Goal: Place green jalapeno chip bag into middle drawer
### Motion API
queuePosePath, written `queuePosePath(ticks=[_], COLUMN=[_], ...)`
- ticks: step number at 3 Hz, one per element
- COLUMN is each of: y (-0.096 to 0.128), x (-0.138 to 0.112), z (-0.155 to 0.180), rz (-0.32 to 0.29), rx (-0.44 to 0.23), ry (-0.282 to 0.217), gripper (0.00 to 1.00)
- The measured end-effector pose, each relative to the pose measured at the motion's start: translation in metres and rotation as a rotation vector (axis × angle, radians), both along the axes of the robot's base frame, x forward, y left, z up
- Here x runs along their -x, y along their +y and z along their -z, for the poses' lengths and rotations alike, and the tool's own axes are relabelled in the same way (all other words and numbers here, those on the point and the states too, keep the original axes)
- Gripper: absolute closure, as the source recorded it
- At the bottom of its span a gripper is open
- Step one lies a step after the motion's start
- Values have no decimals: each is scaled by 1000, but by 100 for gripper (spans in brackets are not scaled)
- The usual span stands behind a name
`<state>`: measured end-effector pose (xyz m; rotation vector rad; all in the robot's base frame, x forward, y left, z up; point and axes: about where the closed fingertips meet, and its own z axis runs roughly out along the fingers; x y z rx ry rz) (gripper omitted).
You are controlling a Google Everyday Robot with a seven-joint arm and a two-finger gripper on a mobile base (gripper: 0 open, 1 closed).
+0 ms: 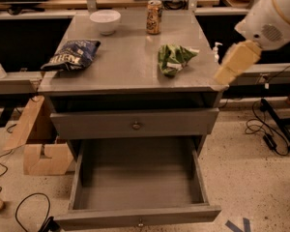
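The green jalapeno chip bag (174, 58) lies crumpled on the grey cabinet top (130, 64), right of centre. The middle drawer (137, 180) is pulled out below, showing its flat grey floor, low side walls and a small front knob (141, 223); nothing is in it. My arm comes in from the upper right. Its tan gripper end (236, 63) hovers at the right edge of the cabinet top, a little to the right of the bag and not touching it.
A dark blue chip bag (72, 54) lies at the left of the top, a white bowl (105, 21) and a soda can (154, 17) at the back. A shut drawer with a brass knob (135, 125) sits above the open one. A cardboard box (41, 149) and cables lie on the floor.
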<state>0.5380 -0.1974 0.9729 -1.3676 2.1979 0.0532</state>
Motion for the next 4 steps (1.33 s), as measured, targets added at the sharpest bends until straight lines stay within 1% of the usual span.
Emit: queuePosePath(ticks=[1,2,3,4], y=[14,34,57,71], x=[-53,-95,-140,-173], z=[8,26,59,86], rz=[132,239,323,342], rx=[-149,-207,-229,-241], ry=[-27,-21,21,67], gripper=[0,0,0,0])
